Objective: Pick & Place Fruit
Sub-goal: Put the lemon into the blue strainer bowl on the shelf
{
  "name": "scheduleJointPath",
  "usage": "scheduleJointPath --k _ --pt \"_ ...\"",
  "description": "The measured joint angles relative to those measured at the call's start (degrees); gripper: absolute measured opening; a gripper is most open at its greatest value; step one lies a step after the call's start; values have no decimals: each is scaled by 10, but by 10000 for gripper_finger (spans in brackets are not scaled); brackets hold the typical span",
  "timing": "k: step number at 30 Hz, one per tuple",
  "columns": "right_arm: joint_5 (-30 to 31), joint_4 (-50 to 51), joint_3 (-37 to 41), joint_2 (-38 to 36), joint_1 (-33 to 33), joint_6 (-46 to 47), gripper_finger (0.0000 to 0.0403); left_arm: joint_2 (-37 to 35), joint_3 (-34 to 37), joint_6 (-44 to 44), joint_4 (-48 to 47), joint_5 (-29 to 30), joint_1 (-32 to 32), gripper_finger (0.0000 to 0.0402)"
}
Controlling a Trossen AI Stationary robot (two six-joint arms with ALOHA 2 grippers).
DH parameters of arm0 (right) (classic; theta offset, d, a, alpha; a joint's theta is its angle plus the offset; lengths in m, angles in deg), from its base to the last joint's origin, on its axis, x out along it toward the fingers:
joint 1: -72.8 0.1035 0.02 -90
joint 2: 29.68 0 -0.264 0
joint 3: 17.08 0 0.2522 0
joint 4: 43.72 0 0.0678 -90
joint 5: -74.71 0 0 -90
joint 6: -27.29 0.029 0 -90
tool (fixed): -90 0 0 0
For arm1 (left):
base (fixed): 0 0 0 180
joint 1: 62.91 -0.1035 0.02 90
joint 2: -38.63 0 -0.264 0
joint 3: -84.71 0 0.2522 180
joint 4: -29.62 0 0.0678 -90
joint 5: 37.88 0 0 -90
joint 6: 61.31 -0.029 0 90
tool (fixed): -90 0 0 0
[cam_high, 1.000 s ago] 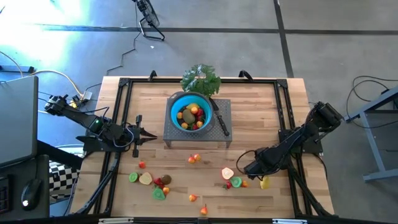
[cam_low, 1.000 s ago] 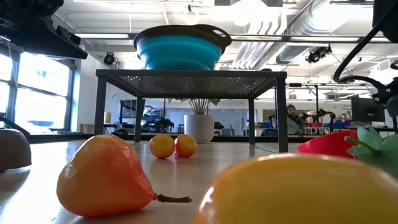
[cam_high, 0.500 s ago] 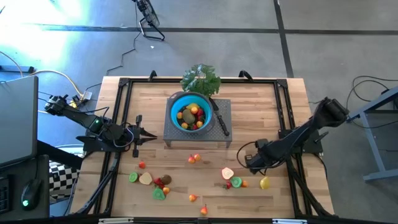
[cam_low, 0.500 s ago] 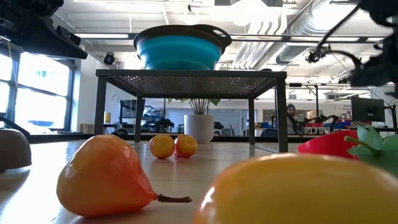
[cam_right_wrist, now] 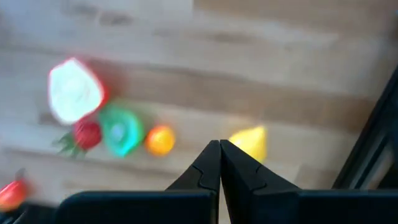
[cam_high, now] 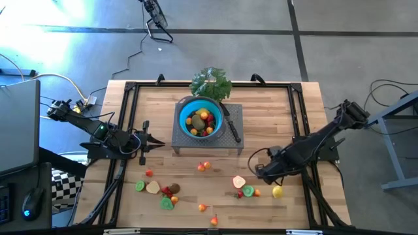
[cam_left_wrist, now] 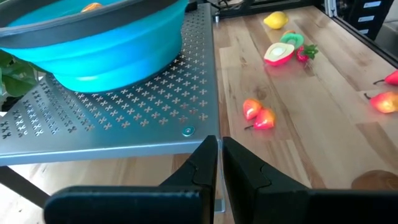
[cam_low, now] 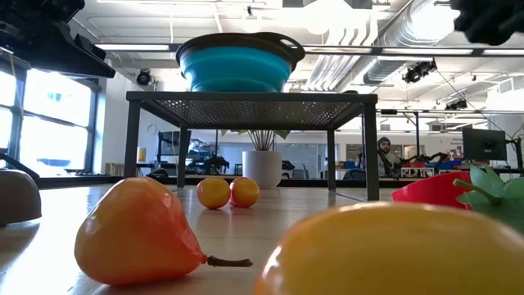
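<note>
- A wooden table (cam_high: 274, 117) carries a metal stand (cam_high: 234, 140) holding a blue bowl (cam_high: 184, 112) with several fruits inside.
- More fruit (cam_high: 239, 182) lies scattered along the table's near edge.
- The right gripper (cam_high: 258, 173), jaws pressed together and empty, hangs above a yellow lemon (cam_right_wrist: 250, 143).
- The left gripper (cam_high: 160, 140), also closed, waits beside the stand.

Left gripper (cam_high: 160, 141) held well above the table's left side, arm stretched toward the centre — fingers (cam_left_wrist: 205, 163) pressed together, empty. Right gripper (cam_high: 259, 173) pointed down over the table's right front, arm angled back behind it — fingers (cam_right_wrist: 211, 163) closed, empty.
</note>
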Motion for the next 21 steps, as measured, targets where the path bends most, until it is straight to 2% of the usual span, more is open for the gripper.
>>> scheduleJointPath --k 7,11,17,21 --pt "-56 -83 -8 0 46 138 3 0 0 9 0 0 0 22" --pt "-51 -129 -8 1 81 226 3 0 0 9 0 0 0 22" --pt "-27 -145 -8 13 111 234 3 0 0 -3 0 0 0 22" --pt "-25 -146 -8 23 111 200 3 0 0 -6 0 0 0 22"
